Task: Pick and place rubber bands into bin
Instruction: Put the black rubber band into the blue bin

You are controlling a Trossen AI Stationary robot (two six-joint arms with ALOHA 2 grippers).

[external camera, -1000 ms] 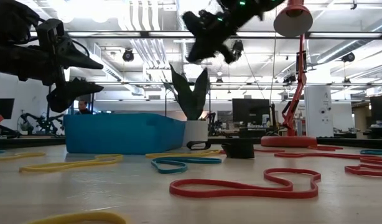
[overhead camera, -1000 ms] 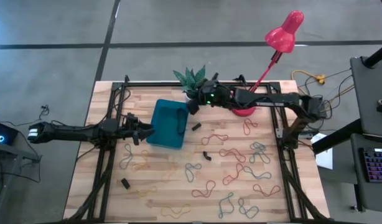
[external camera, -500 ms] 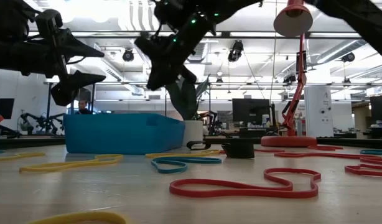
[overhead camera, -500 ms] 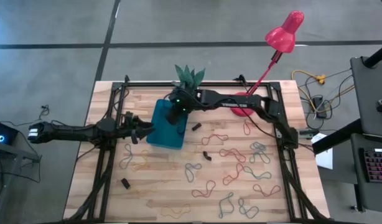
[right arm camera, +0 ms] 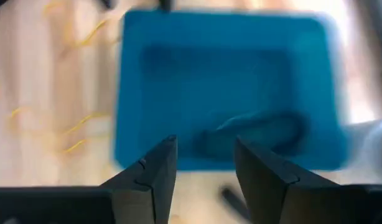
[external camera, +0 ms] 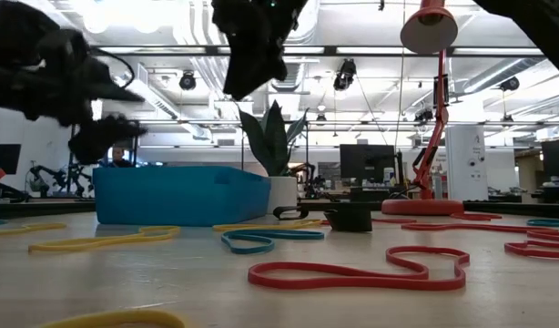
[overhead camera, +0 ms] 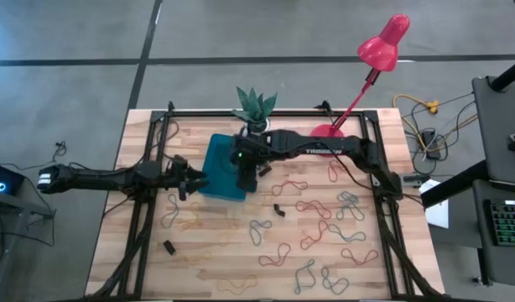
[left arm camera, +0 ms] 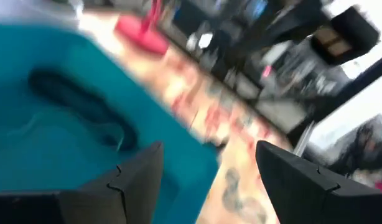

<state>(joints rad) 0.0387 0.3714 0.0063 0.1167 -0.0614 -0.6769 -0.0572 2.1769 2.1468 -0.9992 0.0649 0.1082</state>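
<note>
Wood table (overhead camera: 207, 243): right end effector (overhead camera: 245, 176) open over bin (overhead camera: 217, 172), dark band (right arm camera: 253, 134) inside; left end effector (overhead camera: 197, 179) open beside bin

wooden table (overhead camera: 215, 243) | on it: bin (overhead camera: 220, 168), rubber bands (overhead camera: 312, 231), pink lamp (overhead camera: 329, 151)

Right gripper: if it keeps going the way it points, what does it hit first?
Probably the bin. The right gripper points down into it, jaws apart, and a dark rubber band lies on the floor there. Depth is unclear.
</note>
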